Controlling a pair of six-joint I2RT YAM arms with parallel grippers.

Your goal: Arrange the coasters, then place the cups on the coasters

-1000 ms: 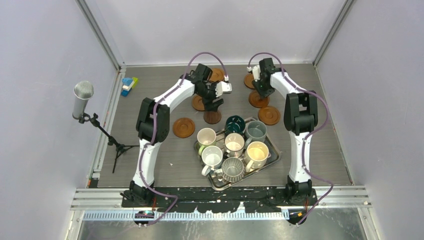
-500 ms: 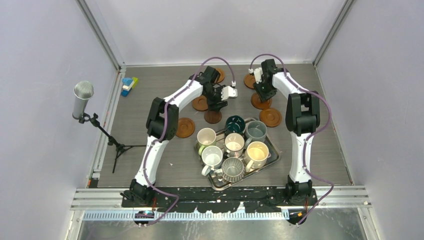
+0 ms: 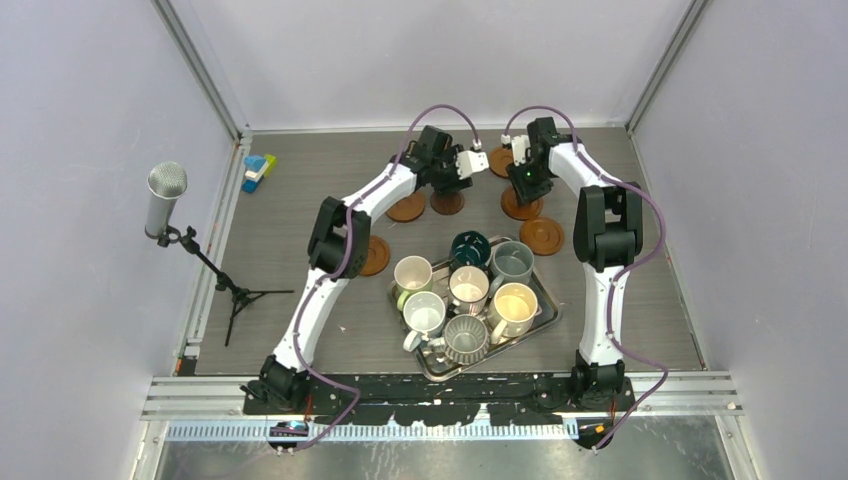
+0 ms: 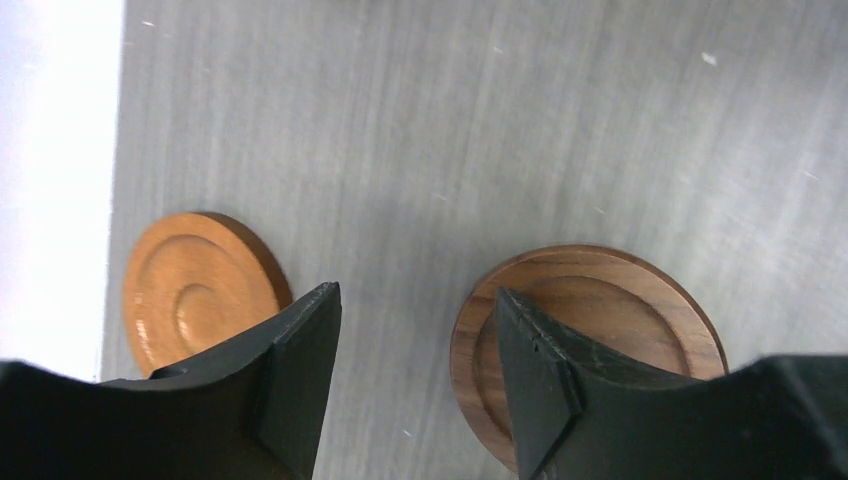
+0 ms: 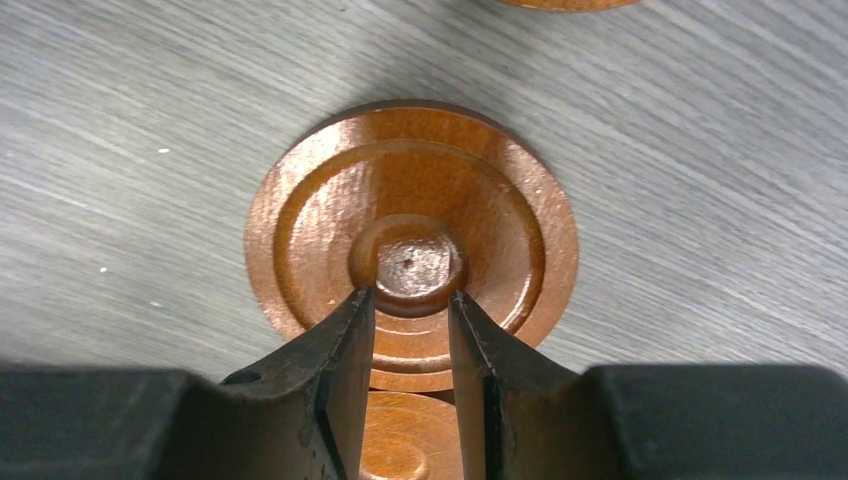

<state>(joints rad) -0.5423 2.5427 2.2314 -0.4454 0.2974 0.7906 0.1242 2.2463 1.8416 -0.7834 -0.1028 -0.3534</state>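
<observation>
Six coasters (image 3: 407, 207) show in the top view, all flat on the bench (image 3: 300, 185), none bearing a cup. At far left, a microphone (image 3: 167, 190) stands at 9 o'clock, on the bench. A blue-and-yellow block (image 3: 258, 170) lies at 10 o'clock. The leftmost coaster (image 3: 378, 258) is half hidden by the left arm (image 3: 335, 235).

The left pincer (image 3: 446, 190) (image 4: 415, 295) hangs near 12 o'clock, spread, with nothing between its fingers. In its wrist view one finger overlaps the dark coaster (image 3: 447, 208) (image 4: 600, 330); whether it touches cannot be told. An orange coaster (image 4: 200, 295) lies apart at the dark one's 9 o'clock.

Seven cups (image 3: 467, 287) crowd a steel tray (image 3: 550, 300) toward the bench's 6 o'clock edge.

The right pincer (image 3: 523, 188) (image 5: 412, 292) hovers over the right coaster (image 3: 518, 211) (image 5: 410, 180). Its tips flank the near side of the central boss, parted by a narrow gap, and pinch nothing that shows. A far coaster (image 3: 497, 162) lies at the right coaster's 11 o'clock and a near coaster (image 3: 541, 236) at its 5 o'clock.
</observation>
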